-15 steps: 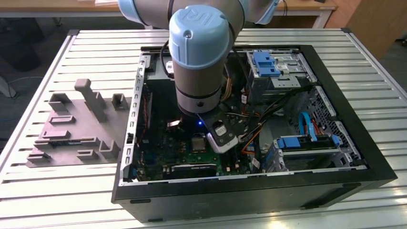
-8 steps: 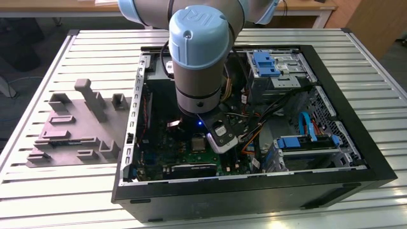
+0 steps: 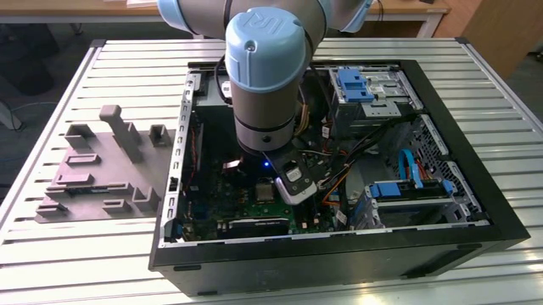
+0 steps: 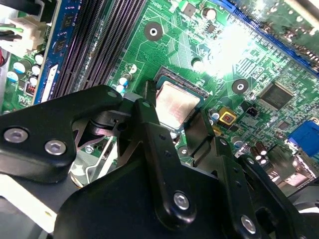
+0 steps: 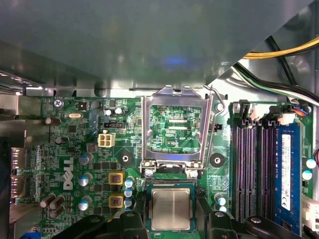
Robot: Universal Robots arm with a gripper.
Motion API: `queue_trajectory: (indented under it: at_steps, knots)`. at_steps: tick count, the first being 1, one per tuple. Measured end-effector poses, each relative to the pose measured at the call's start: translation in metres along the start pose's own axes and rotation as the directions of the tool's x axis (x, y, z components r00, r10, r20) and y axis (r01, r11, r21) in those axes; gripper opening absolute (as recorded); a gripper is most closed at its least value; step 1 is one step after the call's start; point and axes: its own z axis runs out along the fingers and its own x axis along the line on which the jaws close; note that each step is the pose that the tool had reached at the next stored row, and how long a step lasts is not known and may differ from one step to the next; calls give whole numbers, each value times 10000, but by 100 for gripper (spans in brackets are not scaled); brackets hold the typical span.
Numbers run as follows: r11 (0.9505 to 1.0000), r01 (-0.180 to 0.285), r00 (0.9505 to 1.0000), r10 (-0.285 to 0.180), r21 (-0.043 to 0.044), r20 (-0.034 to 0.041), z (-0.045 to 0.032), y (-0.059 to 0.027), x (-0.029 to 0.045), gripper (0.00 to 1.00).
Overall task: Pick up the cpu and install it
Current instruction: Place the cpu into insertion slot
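Observation:
The cpu (image 5: 171,215), a small square chip with a pale silvery top, lies flat in the dark socket on the green motherboard (image 5: 75,149). In the second wrist view the cpu (image 4: 175,102) sits between two black fingers (image 4: 148,112), which press against its opposite edges. My gripper (image 5: 171,201) is shut on it, low over the socket. The socket's metal load plate (image 5: 174,124) is swung open beside the chip. In the exterior view the arm (image 3: 263,82) reaches down into the open computer case (image 3: 475,190).
Memory slots (image 5: 249,164) and a blue memory stick (image 5: 286,169) run beside the socket. Yellow and black cables (image 5: 279,55) hang near the case wall. A grey moulded tray (image 3: 93,171) lies on the slatted table at the exterior view's left. Drive bays (image 3: 398,190) fill the case's other side.

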Motion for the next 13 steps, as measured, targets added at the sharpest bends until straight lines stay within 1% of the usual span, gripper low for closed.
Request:
queue_trajectory:
  at_steps: [8, 13]
  knots:
    - [10000, -47, 10000, 47, 9, -5, 14, -2, 1, 47]
    - [10000, -49, 10000, 49, 0, 0, 22, -1, 0, 47]
